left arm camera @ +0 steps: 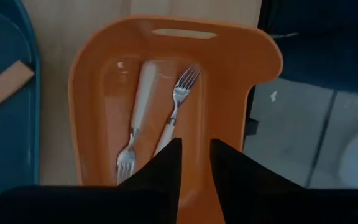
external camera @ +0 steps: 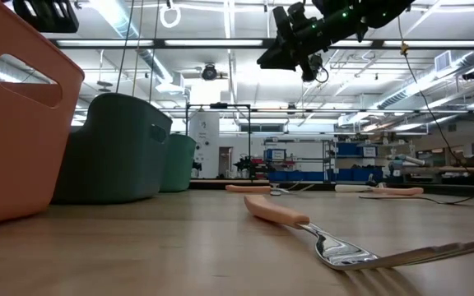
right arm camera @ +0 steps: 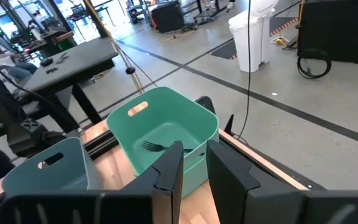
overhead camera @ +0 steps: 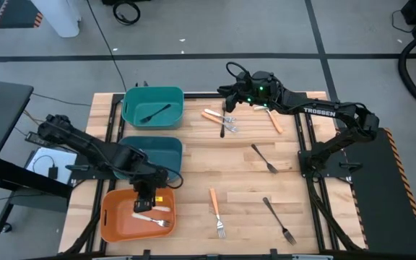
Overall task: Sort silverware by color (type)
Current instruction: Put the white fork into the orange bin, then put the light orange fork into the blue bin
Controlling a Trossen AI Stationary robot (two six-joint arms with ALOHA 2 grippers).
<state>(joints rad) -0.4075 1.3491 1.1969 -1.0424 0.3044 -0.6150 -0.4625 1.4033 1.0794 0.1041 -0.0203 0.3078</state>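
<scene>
The left gripper (overhead camera: 144, 204) is hovering over the orange bin (overhead camera: 110, 224) with its fingers slightly spread and holding nothing, two cream-handled forks (left arm camera: 166, 124) lying side by side below it, pointing opposite ways. The right gripper (overhead camera: 227, 97) is hanging nearly closed and empty high above the orange-handled utensils (overhead camera: 219, 119) beside the teal bin (overhead camera: 152, 107). These are nearest the right arm, their long axes running across the table toward that bin.

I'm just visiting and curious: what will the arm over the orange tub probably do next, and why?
Probably lift away. The left gripper hangs open and empty over the orange bin, where two cream-handled forks already lie, so its next job is likely the fork in the upper teal bin.
</scene>
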